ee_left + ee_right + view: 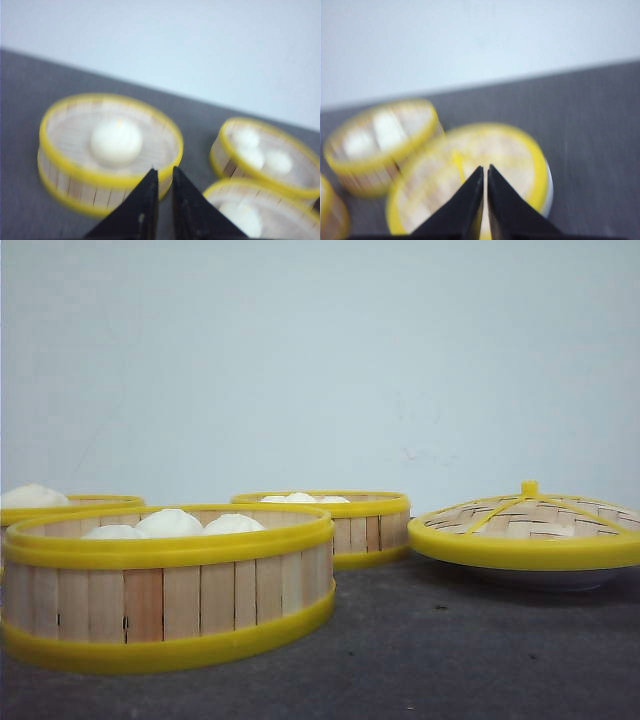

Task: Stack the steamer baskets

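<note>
Three steamer baskets with slat walls and yellow bands stand on the dark table, each holding white buns. In the front view, one basket (170, 580) is near at the left, one (70, 505) is behind it at the far left edge, and one (340, 525) stands at the middle back. My left gripper (164, 172) hangs shut and empty above the near rim of a basket with one bun (110, 150); two more baskets (265, 155) (260, 210) are beside it. My right gripper (485, 169) is shut and empty over the domed lid (470, 175). Neither gripper shows in the front view.
The woven lid with yellow rim and knob (525, 525) rests on a white plate (560, 578) at the right. A pale wall runs behind the table. In the right wrist view, a basket (380, 142) stands next to the lid, and bare dark tabletop (595, 125) lies on its other side.
</note>
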### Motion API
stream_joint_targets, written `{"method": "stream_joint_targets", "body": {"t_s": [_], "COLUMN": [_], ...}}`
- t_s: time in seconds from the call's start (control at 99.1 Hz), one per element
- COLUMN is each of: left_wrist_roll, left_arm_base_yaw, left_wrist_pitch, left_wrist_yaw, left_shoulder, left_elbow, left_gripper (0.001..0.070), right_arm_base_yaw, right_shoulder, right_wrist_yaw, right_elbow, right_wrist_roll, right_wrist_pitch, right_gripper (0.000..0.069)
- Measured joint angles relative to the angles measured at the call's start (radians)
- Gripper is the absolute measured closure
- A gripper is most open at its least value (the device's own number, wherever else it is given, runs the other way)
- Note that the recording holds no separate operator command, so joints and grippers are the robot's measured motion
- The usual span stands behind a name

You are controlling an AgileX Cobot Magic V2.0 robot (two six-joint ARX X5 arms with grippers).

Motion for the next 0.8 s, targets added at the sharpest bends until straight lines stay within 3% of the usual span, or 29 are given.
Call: {"method": "stream_joint_targets", "body": {"t_s": [0.373,0.555,0.797], "left_wrist_roll": [0.142,0.19,0.199], "left_arm_base_yaw": [0.0,0.0,0.0], "left_wrist_pitch": [-0.259,-0.323,-0.36], "left_wrist_yaw": [0.001,0.019,0.019], "left_shoulder": [0.444,0.569,0.61], "left_elbow": [0.415,0.456,0.456], "left_gripper": [0.0685,0.0685,0.0679], "right_arm_base_yaw": [0.0,0.0,-0.001], "right_shoulder": [0.489,0.652,0.725], "right_wrist_yaw": [0.0,0.0,0.0], "right_elbow": [0.468,0.504,0.503], "right_wrist_roll": [-0.123,-0.171,-0.186], "right_wrist_pitch": [-0.331,-0.377,-0.411], "right_gripper": [0.0682,0.0682,0.0682]}}
